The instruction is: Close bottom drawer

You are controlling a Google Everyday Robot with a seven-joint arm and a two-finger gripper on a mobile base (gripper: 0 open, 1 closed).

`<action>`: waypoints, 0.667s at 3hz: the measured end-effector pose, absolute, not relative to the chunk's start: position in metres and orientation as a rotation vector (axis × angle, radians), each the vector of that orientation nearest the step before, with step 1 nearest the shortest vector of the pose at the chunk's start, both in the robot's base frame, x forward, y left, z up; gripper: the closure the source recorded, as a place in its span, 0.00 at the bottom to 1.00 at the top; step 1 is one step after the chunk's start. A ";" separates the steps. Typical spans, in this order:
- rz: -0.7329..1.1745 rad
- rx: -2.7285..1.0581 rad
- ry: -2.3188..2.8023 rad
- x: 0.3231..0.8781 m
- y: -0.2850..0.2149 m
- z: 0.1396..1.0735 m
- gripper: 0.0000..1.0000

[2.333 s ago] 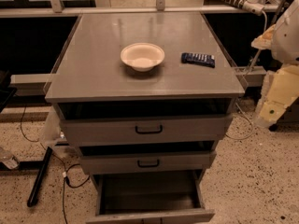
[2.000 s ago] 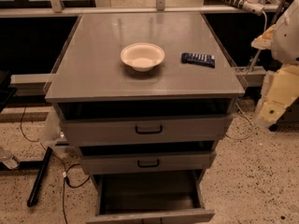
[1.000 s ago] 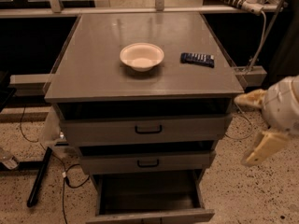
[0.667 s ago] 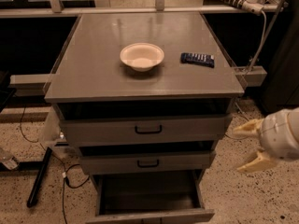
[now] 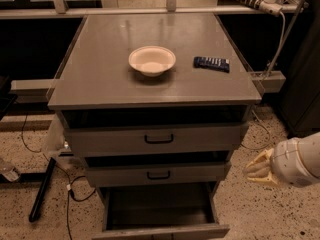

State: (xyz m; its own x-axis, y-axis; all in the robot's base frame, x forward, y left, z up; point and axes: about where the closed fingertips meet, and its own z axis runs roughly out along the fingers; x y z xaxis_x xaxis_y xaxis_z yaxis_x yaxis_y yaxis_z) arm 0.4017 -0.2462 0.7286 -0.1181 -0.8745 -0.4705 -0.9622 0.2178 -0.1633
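Note:
The bottom drawer (image 5: 165,231) of the grey metal cabinet is pulled far out. Its empty inside faces up, and its front lies at the lower edge of the camera view, with the handle out of view. My gripper (image 5: 260,169), cream-coloured on a white wrist, hangs to the right of the cabinet at about the height of the middle drawer (image 5: 158,174). It is apart from every drawer, above and to the right of the bottom drawer's front corner, and holds nothing that I can see.
The top drawer (image 5: 159,139) and the middle drawer each stand slightly out. A white bowl (image 5: 152,60) and a dark flat device (image 5: 212,63) lie on the cabinet top (image 5: 100,79). Cables and a black bar (image 5: 42,189) lie on the floor at left.
My arm has come down from the upper right, beside the cabinet top, to low on the right beside the middle drawer. The drawers have not moved.

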 end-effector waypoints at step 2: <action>0.274 -1.670 2.065 0.400 -0.243 0.711 1.00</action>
State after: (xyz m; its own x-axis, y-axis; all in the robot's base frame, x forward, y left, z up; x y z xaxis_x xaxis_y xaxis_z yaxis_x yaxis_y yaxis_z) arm 0.4004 -0.2431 0.7107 -0.1508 -0.8682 -0.4727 -0.9614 0.2401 -0.1342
